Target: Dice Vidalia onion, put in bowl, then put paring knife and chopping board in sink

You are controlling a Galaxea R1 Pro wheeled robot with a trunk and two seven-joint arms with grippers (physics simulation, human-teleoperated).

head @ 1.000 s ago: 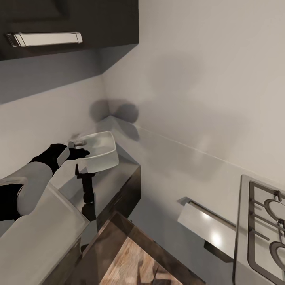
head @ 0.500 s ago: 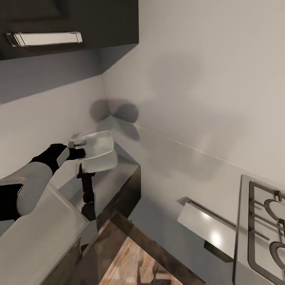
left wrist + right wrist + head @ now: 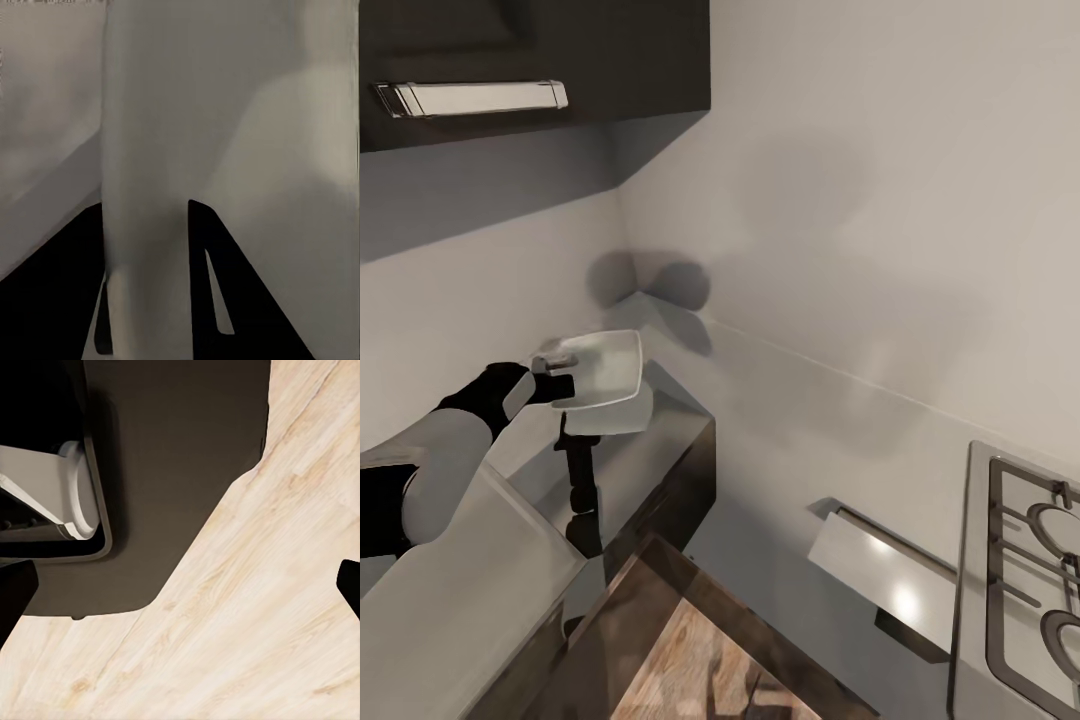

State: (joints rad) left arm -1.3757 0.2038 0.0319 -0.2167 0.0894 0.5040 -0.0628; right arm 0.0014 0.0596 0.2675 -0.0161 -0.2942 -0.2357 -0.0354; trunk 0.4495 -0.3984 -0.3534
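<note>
Left gripper [image 3: 557,385] closed on near rim of white bowl [image 3: 603,375], bowl tilted above tabletop [image 3: 645,455] corner. Right gripper [image 3: 180,585] fingers wide apart over wood floor [image 3: 255,607].

Glossy white bowl [image 3: 605,380], glossy grey countertop [image 3: 650,450], pale wood-grain floor [image 3: 247,645]

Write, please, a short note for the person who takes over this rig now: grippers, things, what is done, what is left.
Left gripper: shut on the bowl rim, holding it tilted above the countertop in the corner.
Right gripper: its wrist view looks down at the wood floor and the robot's dark base; fingers wide apart, holding nothing.
I cannot see any onion in the bowl.
Left: cannot judge the dicing; knife and board must end in the sink.
</note>
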